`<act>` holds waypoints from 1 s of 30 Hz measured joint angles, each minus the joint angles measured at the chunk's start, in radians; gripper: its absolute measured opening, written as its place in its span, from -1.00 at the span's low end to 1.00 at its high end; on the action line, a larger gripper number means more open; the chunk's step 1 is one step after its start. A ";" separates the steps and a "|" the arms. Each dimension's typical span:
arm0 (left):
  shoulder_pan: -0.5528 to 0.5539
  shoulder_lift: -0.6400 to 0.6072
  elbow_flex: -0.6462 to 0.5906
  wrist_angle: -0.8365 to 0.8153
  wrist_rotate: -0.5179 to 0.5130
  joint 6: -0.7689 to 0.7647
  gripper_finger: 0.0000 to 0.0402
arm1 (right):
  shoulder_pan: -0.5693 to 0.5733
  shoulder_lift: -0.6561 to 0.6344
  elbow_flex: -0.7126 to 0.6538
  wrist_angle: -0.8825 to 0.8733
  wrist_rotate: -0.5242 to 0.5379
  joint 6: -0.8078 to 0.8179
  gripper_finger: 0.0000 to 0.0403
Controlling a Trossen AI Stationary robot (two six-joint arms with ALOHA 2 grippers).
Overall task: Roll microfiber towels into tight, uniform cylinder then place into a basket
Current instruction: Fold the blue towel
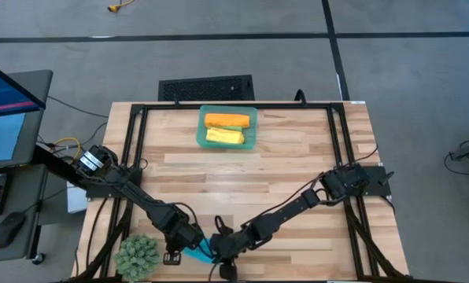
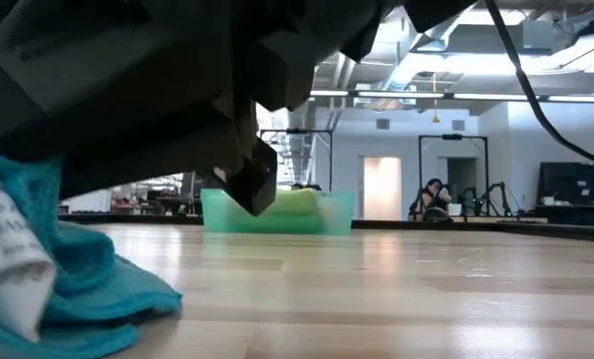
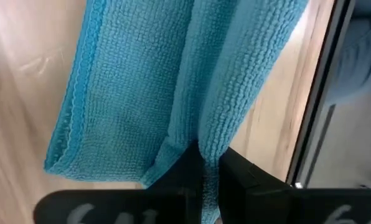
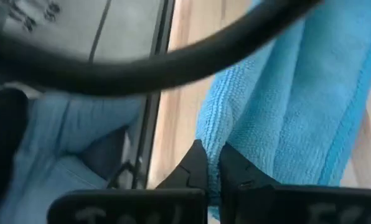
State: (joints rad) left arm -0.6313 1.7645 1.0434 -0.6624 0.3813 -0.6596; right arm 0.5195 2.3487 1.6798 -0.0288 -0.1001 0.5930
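Pinching blue towel (image 3: 173,87), both claws (mostly hiding it overhead)

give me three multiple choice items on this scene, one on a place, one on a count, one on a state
1. Where is the basket on the table in the high view?
A. at the far edge, near the middle
B. beside the plant ball
C. under the right arm

2. How many rolled towels clearly show in the basket in the high view?
A. none
B. two
C. five

3. How do the two grippers stand on the blue towel?
A. both wide open above it
B. both shut on it
C. only the left one touches it

Answers:
1. A, the tub sits at the table's far side, apart from both arms.
2. B, an orange roll and a yellow roll lie side by side.
3. B, the left gripper and right gripper each pinch a fold of the cloth.
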 joint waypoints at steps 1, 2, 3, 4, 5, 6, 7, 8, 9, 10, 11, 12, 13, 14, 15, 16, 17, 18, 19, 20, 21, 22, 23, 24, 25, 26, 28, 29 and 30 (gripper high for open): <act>0.001 0.000 0.000 0.000 0.002 -0.012 -0.93 | -0.003 0.000 0.000 -0.010 0.000 0.035 -0.91; 0.005 0.000 -0.001 0.002 0.003 -0.029 -0.93 | -0.006 0.000 0.000 -0.026 0.000 0.069 -0.91; 0.010 0.000 -0.001 0.000 0.004 -0.048 -0.93 | -0.009 0.000 -0.001 -0.040 0.000 0.100 -0.91; 0.016 0.000 -0.001 -0.003 0.004 -0.071 -0.93 | -0.013 0.000 -0.008 -0.048 0.000 0.128 -0.91; 0.023 0.000 -0.002 -0.004 0.004 -0.096 -0.93 | -0.016 0.006 -0.013 -0.046 0.000 0.157 -0.90; 0.030 0.000 -0.003 -0.004 0.004 -0.126 -0.93 | -0.019 0.011 -0.019 -0.045 0.000 0.184 -0.88; 0.036 0.000 -0.002 -0.003 0.006 -0.159 -0.93 | -0.023 0.012 -0.020 -0.048 -0.005 0.201 -0.86; 0.043 0.000 -0.003 -0.004 0.013 -0.198 -0.93 | -0.026 0.010 -0.019 -0.057 -0.013 0.211 -0.84; 0.050 0.000 -0.003 -0.004 0.026 -0.228 -0.93 | -0.030 0.014 -0.019 -0.057 -0.027 0.214 -0.84; 0.057 0.000 -0.003 -0.005 0.045 -0.246 -0.93 | -0.033 0.028 -0.018 -0.035 -0.053 0.217 -0.85; 0.063 0.000 -0.003 -0.006 0.067 -0.252 -0.93 | -0.037 0.036 -0.018 -0.011 -0.085 0.219 -0.87; 0.067 0.000 -0.004 -0.004 0.086 -0.253 -0.93 | -0.038 0.038 -0.018 0.002 -0.112 0.219 -0.89; 0.069 0.000 -0.004 0.004 0.103 -0.254 -0.93 | -0.038 0.038 -0.020 0.021 -0.143 0.218 -0.91; 0.069 0.000 -0.003 0.008 0.114 -0.254 -0.93 | -0.038 0.039 -0.021 0.044 -0.170 0.219 -0.91; 0.069 0.000 -0.003 0.012 0.126 -0.254 -0.93 | -0.036 0.041 -0.021 0.067 -0.187 0.219 -0.91; 0.069 0.001 -0.003 0.019 0.139 -0.253 -0.93 | -0.032 0.041 -0.021 0.079 -0.191 0.219 -0.91; 0.068 0.001 -0.002 0.023 0.152 -0.254 -0.93 | -0.029 0.039 -0.021 0.083 -0.193 0.218 -0.91; 0.069 0.001 -0.002 0.028 0.163 -0.253 -0.93 | -0.028 0.034 -0.022 0.082 -0.194 0.217 -0.89; 0.069 0.001 -0.002 0.032 0.175 -0.253 -0.93 | -0.027 0.030 -0.022 0.082 -0.197 0.217 -0.87; 0.069 0.001 -0.002 0.037 0.188 -0.254 -0.93 | -0.027 0.027 -0.021 0.084 -0.201 0.220 -0.85; 0.069 0.001 -0.002 0.042 0.199 -0.255 -0.93 | -0.027 0.026 -0.021 0.085 -0.201 0.223 -0.83; 0.069 0.001 -0.002 0.047 0.207 -0.262 -0.93 | -0.027 0.026 -0.021 0.085 -0.201 0.226 -0.82; 0.069 0.001 -0.002 0.049 0.212 -0.272 -0.93 | -0.029 0.026 -0.021 0.082 -0.202 0.231 -0.82; 0.069 0.001 -0.002 0.049 0.213 -0.287 -0.93 | -0.031 0.026 -0.021 0.079 -0.205 0.242 -0.83; 0.069 0.001 -0.003 0.048 0.214 -0.304 -0.93 | -0.035 0.026 -0.021 0.072 -0.207 0.249 -0.85; 0.069 0.001 -0.003 0.049 0.214 -0.319 -0.93 | -0.037 0.026 -0.021 0.058 -0.207 0.253 -0.87; 0.069 0.002 -0.003 0.049 0.213 -0.344 -0.93 | -0.042 0.026 -0.021 0.031 -0.206 0.256 -0.90; 0.069 0.002 -0.003 0.049 0.213 -0.357 -0.93 | -0.043 0.025 -0.021 0.026 -0.206 0.256 -0.91; 0.069 0.002 -0.003 0.050 0.210 -0.371 -0.93 | -0.044 0.017 -0.021 0.014 -0.203 0.257 -0.91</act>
State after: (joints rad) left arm -0.5621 1.7664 1.0405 -0.6120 0.5918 -1.0302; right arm 0.4755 2.3657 1.6589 -0.0145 -0.3032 0.8497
